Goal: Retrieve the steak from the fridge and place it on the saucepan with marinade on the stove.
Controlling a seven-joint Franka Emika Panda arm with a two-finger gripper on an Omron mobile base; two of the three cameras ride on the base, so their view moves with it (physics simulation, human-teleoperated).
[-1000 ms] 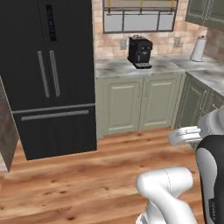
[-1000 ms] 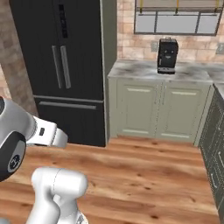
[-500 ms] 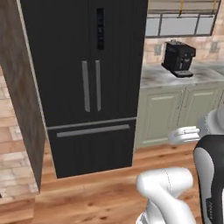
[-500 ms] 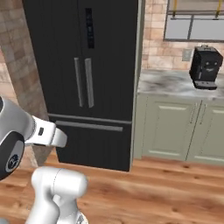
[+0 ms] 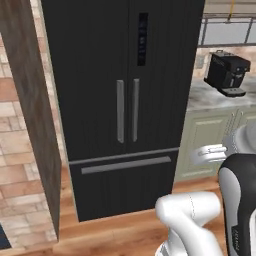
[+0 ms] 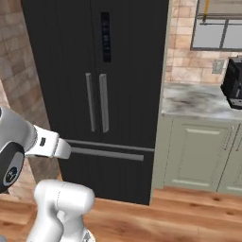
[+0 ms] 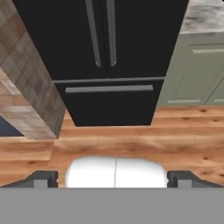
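The tall black fridge (image 5: 125, 100) stands straight ahead with both upper doors and the lower drawer shut. Its two grey bar handles (image 5: 127, 110) meet at the middle. The fridge (image 6: 104, 94) also shows from the right side, and its lower half (image 7: 105, 43) lies at the top of the hand view. The steak is hidden behind the shut doors. The saucepan and the stove are out of view. My gripper (image 7: 113, 179) is open, its fingertips (image 7: 43, 178) set wide apart with nothing between them, well short of the fridge.
A black coffee machine (image 5: 227, 74) sits on the grey counter (image 5: 210, 97) right of the fridge, over green cabinets (image 6: 198, 156). A brown side panel (image 5: 30, 125) and brick wall flank the fridge's left. Wooden floor (image 7: 131, 135) lies in front.
The whole picture has shifted: the base has driven toward the fridge, which now looks larger and centred. The arm keeps its pose and the gripper stays open.
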